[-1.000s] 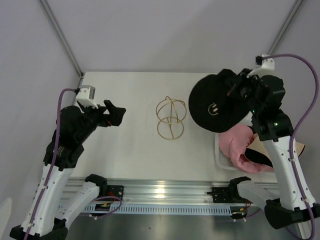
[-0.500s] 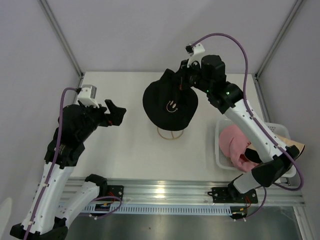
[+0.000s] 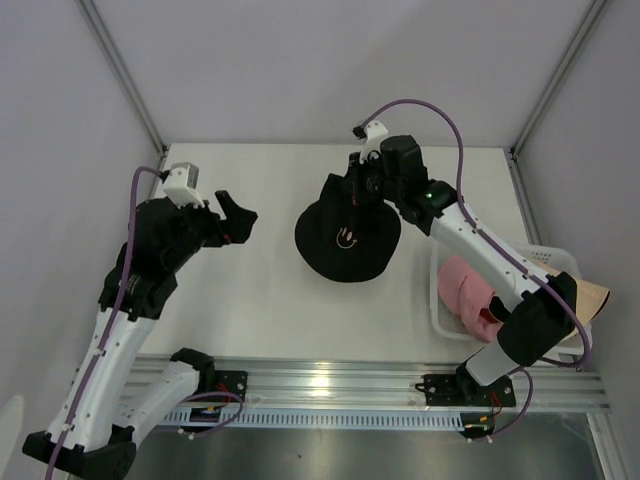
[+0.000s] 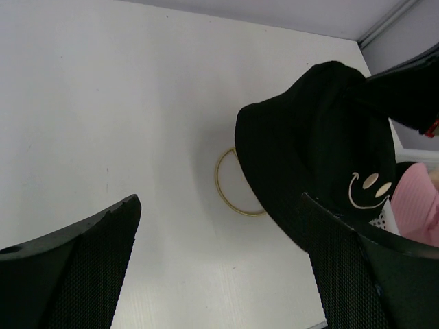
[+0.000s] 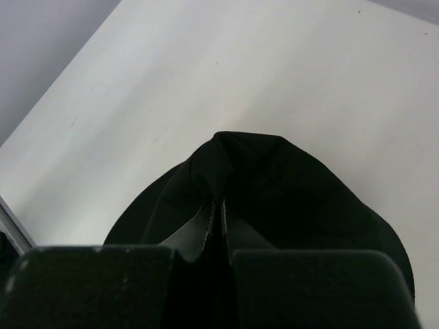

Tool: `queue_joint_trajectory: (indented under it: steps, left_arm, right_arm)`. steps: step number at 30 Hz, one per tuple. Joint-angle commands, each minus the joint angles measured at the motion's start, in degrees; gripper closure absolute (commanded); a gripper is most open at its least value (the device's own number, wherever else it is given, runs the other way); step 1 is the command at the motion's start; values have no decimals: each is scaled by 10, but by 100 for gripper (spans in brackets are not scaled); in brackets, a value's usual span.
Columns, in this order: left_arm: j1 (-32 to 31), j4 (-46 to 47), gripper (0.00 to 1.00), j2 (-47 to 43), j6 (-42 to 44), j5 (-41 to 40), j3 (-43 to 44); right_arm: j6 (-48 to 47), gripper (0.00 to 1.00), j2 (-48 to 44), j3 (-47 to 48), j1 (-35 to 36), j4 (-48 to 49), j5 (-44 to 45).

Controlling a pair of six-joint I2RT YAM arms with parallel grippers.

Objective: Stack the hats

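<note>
A black hat (image 3: 345, 235) with a small smiley mark hangs over the gold wire stand at the table's middle and hides it from above. My right gripper (image 3: 357, 186) is shut on a pinch of the hat's fabric at its far side; in the right wrist view the closed fingertips (image 5: 218, 203) bite into the black hat (image 5: 302, 199). A pink hat (image 3: 466, 288) lies in the white basket (image 3: 437, 304) at the right, with a beige hat (image 3: 592, 296) beside it. My left gripper (image 3: 236, 216) hovers open to the left of the black hat (image 4: 322, 151), holding nothing.
The stand's gold base ring (image 4: 228, 199) shows on the table under the hat's edge in the left wrist view, between my left gripper's (image 4: 219, 229) fingers. The table's near edge runs along the aluminium rail (image 3: 330, 380).
The right arm swung the black hat leftward from above the basket to over the gold stand, then lowered it there. The left arm moved slightly forward, still open.
</note>
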Motion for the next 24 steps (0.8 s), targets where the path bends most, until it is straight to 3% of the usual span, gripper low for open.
queue_joint_trajectory:
  steps: [1,6,7,11,14,17,22,24]
  left_arm:
    - [1,25,1,42,-101,-28,22]
    - [-1,134,1,96,-155,35,-36]
    - [-3,155,0,100,-160,42,-43]
    - [-4,251,0,114,-175,56,-101]
    - [-6,282,1,124,-189,92,-122]
    - [-20,299,1,132,-210,101,-132]
    - [-39,453,1,145,-296,129,-219]
    - [-40,498,1,160,-310,156,-235]
  right_arm:
    - [-3,99,25,24,5,43,-34]
    - [-18,58,31,29,5,23,-31]
    - [-23,39,27,29,5,20,-30]
    - [-20,2,-16,33,5,-24,48]
    - [10,1,-81,1,-17,-36,98]
    - [72,1,-159,-64,-105,-6,38]
    - [182,1,-249,-212,-233,98,19]
    - [218,1,-254,-284,-249,139,-4]
